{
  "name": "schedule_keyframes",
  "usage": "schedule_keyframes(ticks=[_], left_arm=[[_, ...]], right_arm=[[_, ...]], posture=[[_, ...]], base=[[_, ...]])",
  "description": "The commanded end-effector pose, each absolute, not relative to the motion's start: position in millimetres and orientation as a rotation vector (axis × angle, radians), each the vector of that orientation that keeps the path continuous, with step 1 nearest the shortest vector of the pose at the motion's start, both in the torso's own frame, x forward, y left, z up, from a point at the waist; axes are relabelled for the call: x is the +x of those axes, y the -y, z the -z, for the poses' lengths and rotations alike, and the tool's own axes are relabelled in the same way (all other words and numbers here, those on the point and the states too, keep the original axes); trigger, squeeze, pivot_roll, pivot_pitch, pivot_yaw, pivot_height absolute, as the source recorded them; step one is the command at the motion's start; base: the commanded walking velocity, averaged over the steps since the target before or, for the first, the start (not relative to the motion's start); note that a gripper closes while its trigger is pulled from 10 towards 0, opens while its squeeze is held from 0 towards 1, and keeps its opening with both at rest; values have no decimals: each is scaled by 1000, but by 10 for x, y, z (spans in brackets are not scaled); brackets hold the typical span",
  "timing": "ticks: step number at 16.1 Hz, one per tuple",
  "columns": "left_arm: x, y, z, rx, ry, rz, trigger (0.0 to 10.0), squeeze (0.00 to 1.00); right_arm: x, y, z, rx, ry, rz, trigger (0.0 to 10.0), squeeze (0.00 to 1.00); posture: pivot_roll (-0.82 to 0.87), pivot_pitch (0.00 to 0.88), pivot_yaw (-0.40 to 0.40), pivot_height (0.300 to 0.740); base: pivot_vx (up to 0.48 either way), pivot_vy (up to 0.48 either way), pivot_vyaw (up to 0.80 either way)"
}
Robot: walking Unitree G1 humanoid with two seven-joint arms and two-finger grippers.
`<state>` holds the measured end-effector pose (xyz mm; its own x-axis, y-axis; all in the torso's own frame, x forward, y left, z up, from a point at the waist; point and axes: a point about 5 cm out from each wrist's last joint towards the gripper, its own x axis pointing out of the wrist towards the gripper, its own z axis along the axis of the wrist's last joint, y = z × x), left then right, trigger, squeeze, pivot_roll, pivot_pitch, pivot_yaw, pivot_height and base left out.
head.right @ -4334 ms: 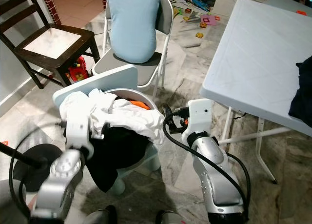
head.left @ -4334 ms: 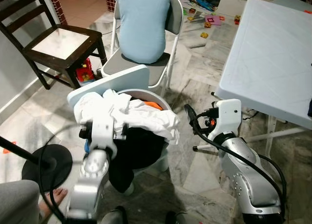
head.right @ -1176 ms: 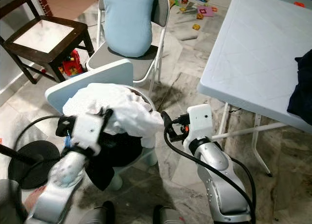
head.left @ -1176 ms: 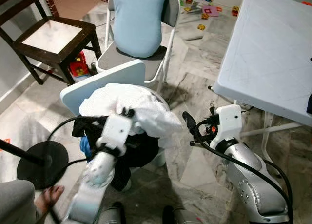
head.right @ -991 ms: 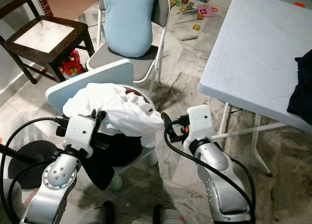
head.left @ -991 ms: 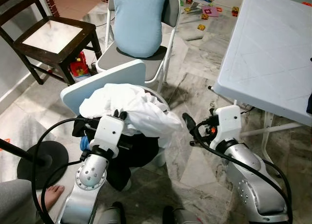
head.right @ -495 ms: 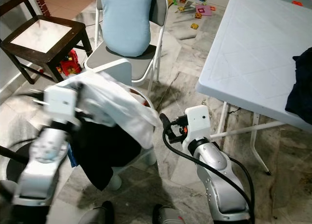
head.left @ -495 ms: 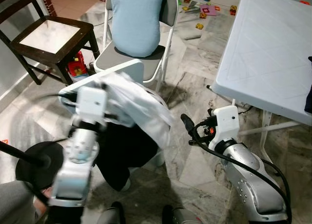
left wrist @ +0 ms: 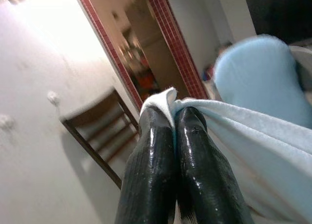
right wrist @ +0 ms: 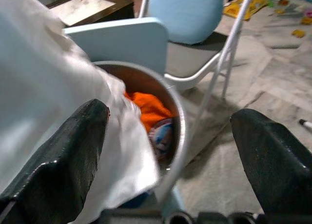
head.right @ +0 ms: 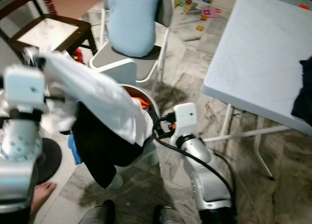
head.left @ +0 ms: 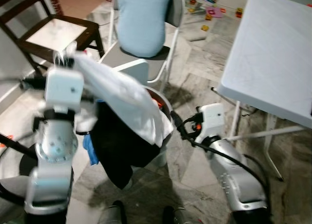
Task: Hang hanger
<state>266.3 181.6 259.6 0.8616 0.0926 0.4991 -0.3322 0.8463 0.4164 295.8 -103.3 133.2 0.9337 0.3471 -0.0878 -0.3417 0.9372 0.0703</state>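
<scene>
Left pincer [left wrist: 168,117]: raised, fingers pressed together on a corner of the white garment [head.left: 122,102].
White garment: lifted, trailing down to the laundry basket [right wrist: 178,131].
Right pincer [right wrist: 168,151]: spread wide, holding nothing, beside the basket.
Basket contents: orange cloth [right wrist: 146,104].

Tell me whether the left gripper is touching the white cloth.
Touching. The left wrist view shows the left gripper with its jaws shut on an edge of the white cloth.

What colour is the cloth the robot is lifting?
White; the cloth shows best in the right eye view.
</scene>
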Motion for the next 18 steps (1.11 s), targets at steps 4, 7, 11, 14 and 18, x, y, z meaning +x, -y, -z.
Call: schedule_keyframes(ticks=[4, 7, 11, 14, 18], left_arm=[[2518, -1811, -2865, 591, 537, -215, 0, 0], [2686, -1792, -2427, 565, 272, -93, 0, 0], [3038, -1657, -1995, 507, 76, 151, 0, 0], [3136, -1304, -1953, 616, 149, 335, 0, 0], [3108, -629, -1888, 753, 297, 621, 0, 0]], right_arm=[[3021, 860, -1271, 82, -82, -372, 10000, 0], [3069, 889, -1313, 72, -73, -360, 10000, 0], [3074, 1009, -1356, 27, -46, -334, 10000, 0], [2999, 1064, -1346, 19, -48, -320, 10000, 0], [2960, 1125, -1315, -4, -63, -313, 10000, 0]], posture=[[192, 162, -16, 740], [142, 197, -23, 740], [69, 198, -25, 740], [33, 198, -31, 740], [4, 193, -38, 740]], base=[[0, 0, 0], [0, 0, 0], [0, 0, 0], [0, 0, 0], [0, 0, 0]])
